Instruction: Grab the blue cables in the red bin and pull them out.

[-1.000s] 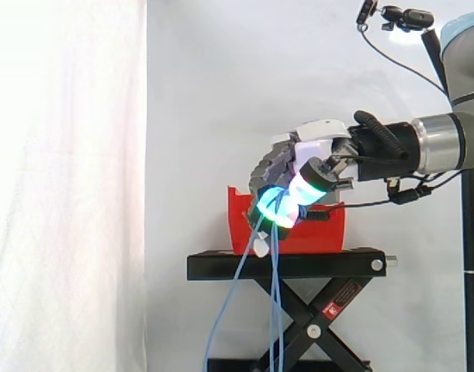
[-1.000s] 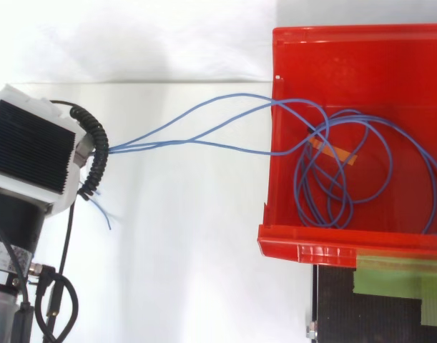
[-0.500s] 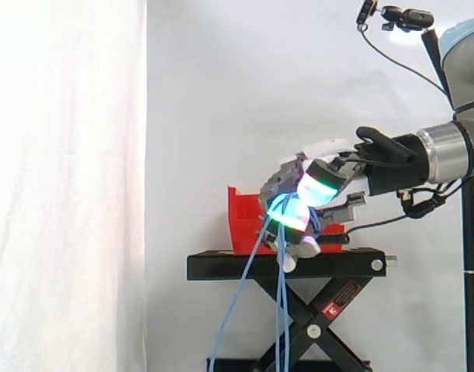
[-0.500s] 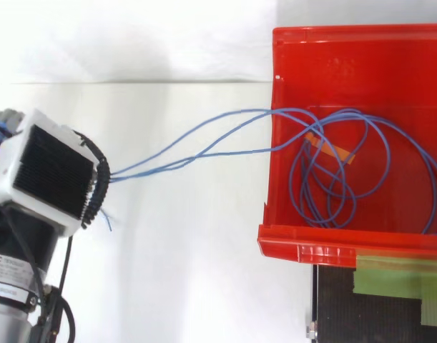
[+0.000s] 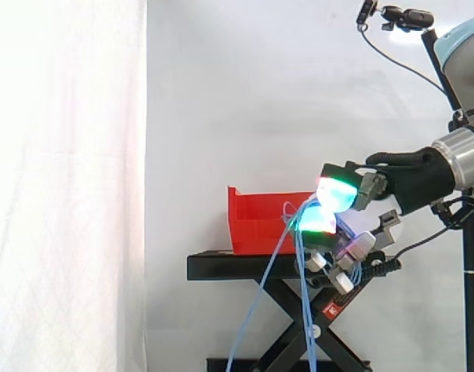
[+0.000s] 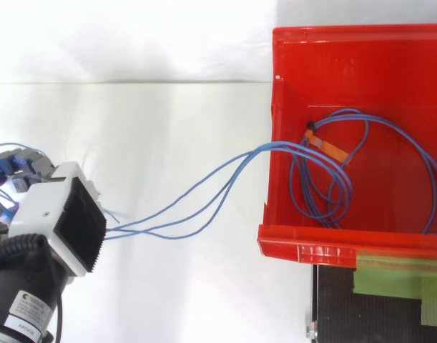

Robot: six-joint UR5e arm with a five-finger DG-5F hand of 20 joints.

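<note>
Item: blue cables [image 6: 282, 145] – several thin strands, part coiled, part drawn out.
Location: loose loops lie on the floor of the red bin [image 6: 311, 236]. A few strands climb over its side wall and run across open space to the hand [image 6: 64, 225].
Bin placement: it sits on the black surface [image 5: 244, 267], in front of a white curtain.
Hand state: fingers curled round the strands, pads glowing green and red. In the side view it overlaps the bin on the arm's side, level with the rim, and the free ends hang below it past the surface.
Handling, judged: light, limp and smooth – no stiffness to push against, so only a pull moves them. The strands may slide through a loose grip.
Snag risk, judged: the crossed loops and a small orange tag [image 6: 331, 148] could catch on the wall.
Best hold, judged: all strands bunched together, close to the bin wall.
</note>
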